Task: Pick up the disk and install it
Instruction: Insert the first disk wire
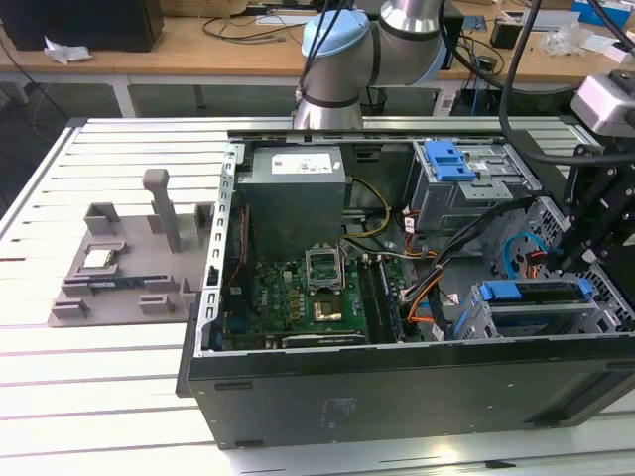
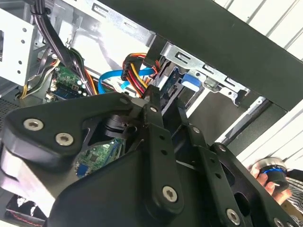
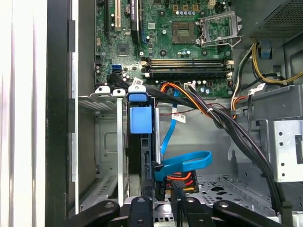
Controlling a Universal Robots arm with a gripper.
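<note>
The disk, edged by its blue bracket, stands on edge in the metal drive cage at the front of the open computer case, on the exterior view's right. In the first wrist view its blue tab rises between the cage walls. My gripper is at the disk's end nearest the arm. Its black fingers reach down beside the disk, and the gripper is part open at that end. In the second wrist view the gripper points at the blue bracket.
A blue data cable and orange-black power wires hang close beside the disk. A second cage with a blue bracket stands behind, with the power supply beside it. A grey fixture lies on the exterior view's left. A hand shows outside the case.
</note>
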